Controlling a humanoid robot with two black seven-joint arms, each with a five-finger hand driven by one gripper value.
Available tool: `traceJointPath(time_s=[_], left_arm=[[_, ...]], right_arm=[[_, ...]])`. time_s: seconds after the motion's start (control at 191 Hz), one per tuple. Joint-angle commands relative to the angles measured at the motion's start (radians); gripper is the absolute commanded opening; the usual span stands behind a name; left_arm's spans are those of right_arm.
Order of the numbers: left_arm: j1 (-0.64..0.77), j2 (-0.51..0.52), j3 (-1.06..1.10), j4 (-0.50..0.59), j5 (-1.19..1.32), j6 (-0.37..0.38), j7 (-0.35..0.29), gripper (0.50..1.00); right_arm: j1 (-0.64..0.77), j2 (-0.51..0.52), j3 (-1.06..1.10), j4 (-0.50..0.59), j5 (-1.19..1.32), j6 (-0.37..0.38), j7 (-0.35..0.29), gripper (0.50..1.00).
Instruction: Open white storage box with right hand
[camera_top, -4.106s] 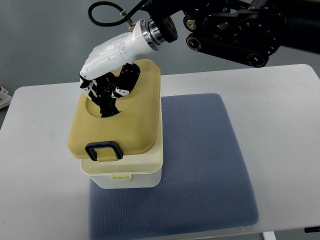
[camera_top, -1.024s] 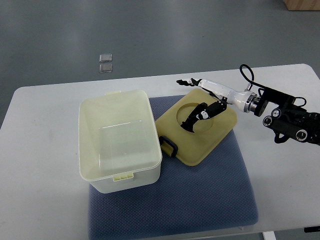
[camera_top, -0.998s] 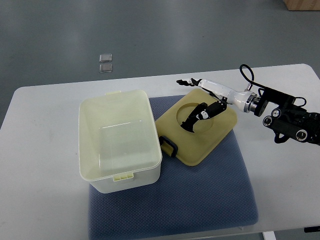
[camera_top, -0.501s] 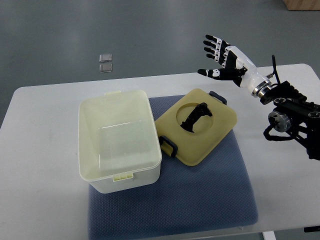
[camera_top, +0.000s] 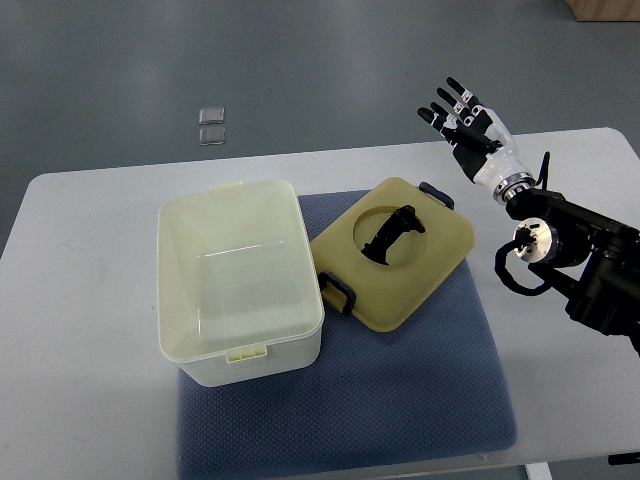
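Observation:
The white storage box (camera_top: 240, 280) stands open and empty on the left part of the blue mat (camera_top: 400, 400). Its yellowish lid (camera_top: 392, 252) lies flat on the mat to the right of the box, with a black centre handle (camera_top: 391, 233) and black clips at two edges. My right hand (camera_top: 470, 125) is raised above the table's back right, up and to the right of the lid, fingers spread and holding nothing. Its arm (camera_top: 570, 255) comes in from the right edge.
The mat lies on a white table (camera_top: 80, 300). Two small clear squares (camera_top: 210, 125) lie on the grey floor beyond the table's far edge.
The lid was lifted off the box and laid on the mat to its right. My right hand let go of the lid handle and rose up and to the right, fingers spreading.

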Motion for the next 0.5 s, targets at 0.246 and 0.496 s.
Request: traceJointPath(time_s=[0.246,0.496], left_arm=[[0.0,0.0,0.0,0.0,0.0,0.0,0.0,1.0],[0.0,0.0,0.0,0.0,0.0,0.0,0.0,1.0]], right_arm=[[-0.028,0.038,0.011,-0.001,-0.005,0.017,0.061,0.93],[-0.026,0.04,0.01,0.006,-0.005,0.016,0.112,0.93]])
